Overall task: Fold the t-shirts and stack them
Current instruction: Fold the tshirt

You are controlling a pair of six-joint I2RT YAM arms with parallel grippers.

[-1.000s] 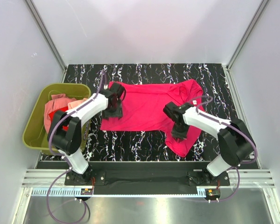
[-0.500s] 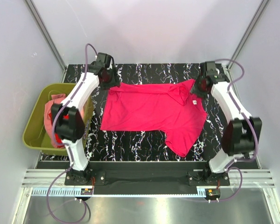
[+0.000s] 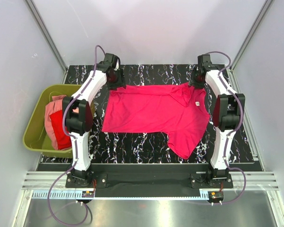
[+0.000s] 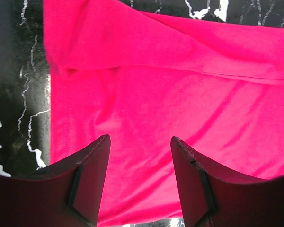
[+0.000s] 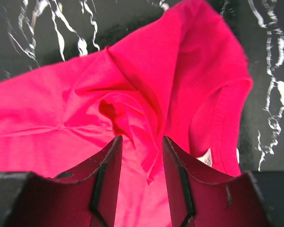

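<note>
A bright magenta-pink t-shirt lies spread on the black marbled table, with a bunched fold near its far right corner and one sleeve hanging toward the near edge. My left gripper is open and empty above the shirt's far left corner; the cloth fills the left wrist view. My right gripper is open and empty over the bunched collar area; a white label shows there. A pale salmon-pink shirt and a red shirt lie in the tub.
An olive-green plastic tub stands at the table's left edge. Grey enclosure walls surround the table. The arms' bases are bolted to the metal rail at the near edge.
Both arms have swung from the shirt's middle out to its far corners. In the last half second both grippers shifted slightly inward over the cloth. The shirt lies as it did a second ago.
</note>
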